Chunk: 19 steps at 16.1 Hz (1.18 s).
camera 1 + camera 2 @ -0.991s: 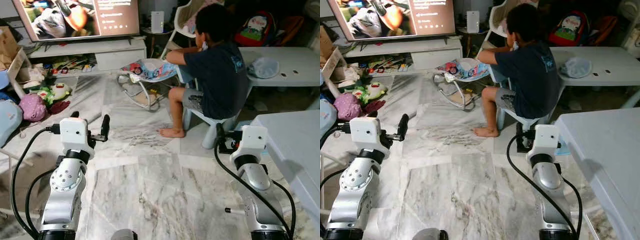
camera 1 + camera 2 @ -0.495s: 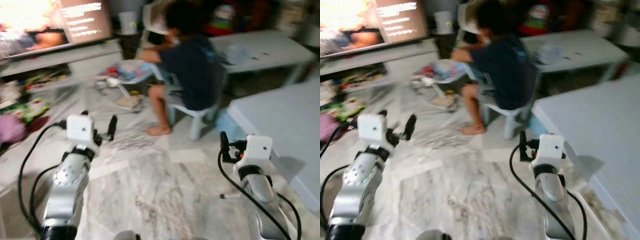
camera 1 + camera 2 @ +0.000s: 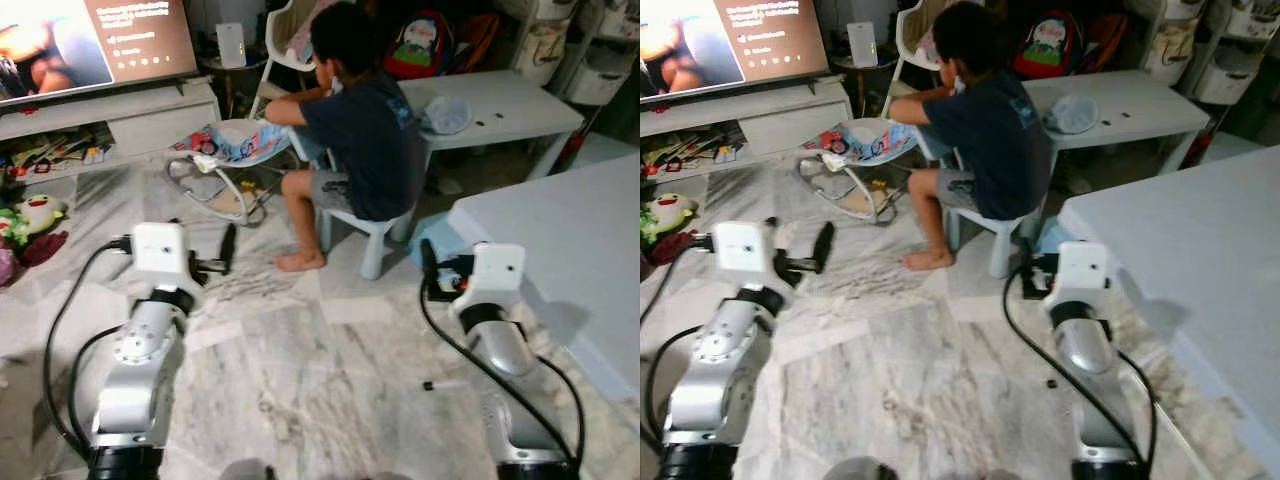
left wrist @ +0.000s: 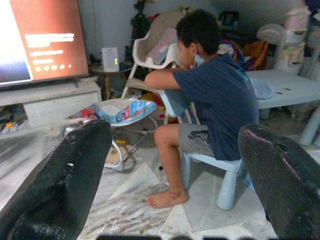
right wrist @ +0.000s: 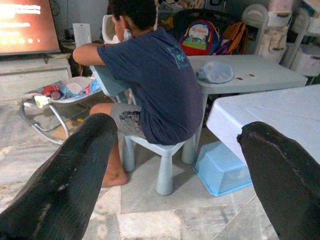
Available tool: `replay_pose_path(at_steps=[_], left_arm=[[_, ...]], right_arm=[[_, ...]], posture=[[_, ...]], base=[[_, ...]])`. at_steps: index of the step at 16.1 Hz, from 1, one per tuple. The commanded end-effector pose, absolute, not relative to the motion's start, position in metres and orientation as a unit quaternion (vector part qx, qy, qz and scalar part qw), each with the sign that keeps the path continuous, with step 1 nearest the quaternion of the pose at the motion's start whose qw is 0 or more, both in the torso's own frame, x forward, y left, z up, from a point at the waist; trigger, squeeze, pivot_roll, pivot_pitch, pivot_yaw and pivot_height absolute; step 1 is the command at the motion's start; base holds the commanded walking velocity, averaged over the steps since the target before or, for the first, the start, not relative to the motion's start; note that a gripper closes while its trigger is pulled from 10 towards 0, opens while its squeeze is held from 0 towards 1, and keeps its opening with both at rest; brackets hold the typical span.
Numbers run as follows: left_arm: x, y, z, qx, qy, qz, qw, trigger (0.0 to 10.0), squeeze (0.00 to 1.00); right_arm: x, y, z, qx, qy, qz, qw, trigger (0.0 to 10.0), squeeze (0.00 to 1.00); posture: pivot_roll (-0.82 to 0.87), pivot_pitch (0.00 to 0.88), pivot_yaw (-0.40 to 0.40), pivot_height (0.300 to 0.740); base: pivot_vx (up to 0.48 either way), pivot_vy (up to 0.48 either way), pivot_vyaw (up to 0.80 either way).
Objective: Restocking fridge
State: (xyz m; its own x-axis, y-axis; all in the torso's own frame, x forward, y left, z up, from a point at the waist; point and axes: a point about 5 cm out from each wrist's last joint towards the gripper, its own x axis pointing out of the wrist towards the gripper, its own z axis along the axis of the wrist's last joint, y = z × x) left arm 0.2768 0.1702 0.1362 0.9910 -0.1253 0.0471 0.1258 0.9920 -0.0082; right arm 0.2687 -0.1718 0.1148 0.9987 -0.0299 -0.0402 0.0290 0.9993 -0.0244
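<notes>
View panned right, person (image 3: pixel 365 140) seated

The right gripper (image 5: pixel 175 170) has its two black fingers (image 5: pixel 65 180) spread wide apart, with nothing between them. Past them a person (image 5: pixel 150 85) in a dark blue shirt sits on a small pale stool (image 5: pixel 162 160), back turned, one bare foot on the marble floor (image 5: pixel 165 220). A blue bin (image 5: pixel 222 167) lies on the floor just beside the stool, under the edge of a white table (image 5: pixel 270 115). Behind the person stands a second table (image 5: pixel 260 72) with a grey cap (image 5: pixel 215 71) on it, and a backpack (image 5: pixel 197 37) beyond. A baby bouncer (image 5: pixel 55 97) sits near a lit screen (image 5: pixel 25 25).
</notes>
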Motion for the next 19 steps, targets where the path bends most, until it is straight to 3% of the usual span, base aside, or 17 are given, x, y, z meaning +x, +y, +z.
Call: replay_pose_path(at_steps=[1, 9, 13, 16, 19], left_arm=[[0.277, 0.174, 0.145, 0.007, -0.037, -0.065, 0.997, 10.0, 0.00], [0.261, 0.157, 0.124, -0.009, 0.002, -0.125, 0.992, 10.0, 0.00], [0.265, 0.149, 0.145, -0.025, -0.031, -0.164, 0.986, 10.0, 0.00], [0.262, 0.148, 0.149, -0.032, -0.039, -0.176, 0.983, 10.0, 0.00], [0.258, 0.144, 0.146, -0.035, -0.034, -0.186, 0.981, 10.0, 0.00]], right_arm=[[0.273, -0.166, 0.119, -0.008, 0.015, -0.007, 1.000, 10.0, 0.00], [0.253, -0.170, 0.106, 0.002, 0.040, -0.020, 0.999, 10.0, 0.00], [0.262, -0.172, 0.117, -0.001, 0.019, -0.018, 1.000, 10.0, 0.00], [0.262, -0.174, 0.116, -0.004, 0.020, -0.018, 1.000, 10.0, 0.00], [0.262, -0.166, 0.119, 0.032, 0.010, -0.006, 0.999, 10.0, 0.00]], posture=[[0.02, 0.036, 0.008, 0.740], [-0.01, 0.030, 0.028, 0.740], [-0.01, 0.034, 0.033, 0.740], [0.00, 0.031, 0.023, 0.740], [0.00, 0.025, 0.023, 0.740]], base=[[0.000, 0.480, -0.80], [0.000, 0.060, -0.80], [0.000, 0.000, -0.80], [0.301, 0.000, -0.80], [0.391, 0.000, 0.00]])
